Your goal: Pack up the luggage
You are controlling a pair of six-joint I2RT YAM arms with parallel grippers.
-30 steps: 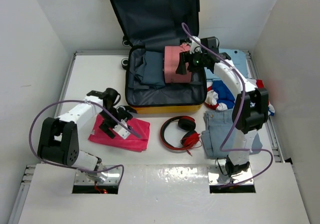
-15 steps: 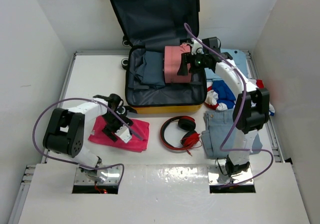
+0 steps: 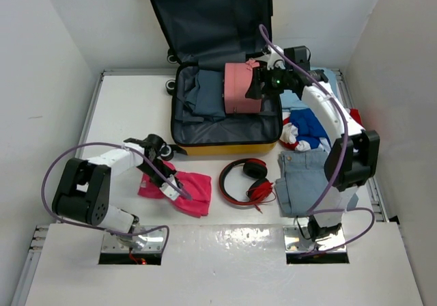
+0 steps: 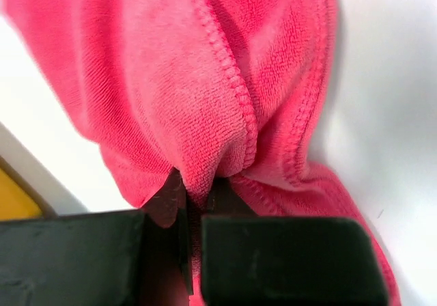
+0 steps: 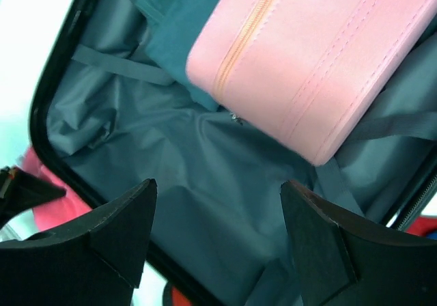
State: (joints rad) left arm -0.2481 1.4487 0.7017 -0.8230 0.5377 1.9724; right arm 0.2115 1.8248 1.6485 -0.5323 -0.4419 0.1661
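Pinching the soft pink cloth (image 3: 194, 191) at 7 o'clock, my left gripper (image 4: 196, 193) is clamped on a fold; it should lift light and droopy. The stiff-shelled suitcase (image 3: 225, 147) lies open at 12 o'clock, my right gripper (image 5: 218, 190) spread wide above it.

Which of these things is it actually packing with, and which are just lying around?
In use: yellow luggage, pink case inside it, pink cloth pinched by left end effector.
Lying about: red headphones, folded jeans, blue-and-red garment.
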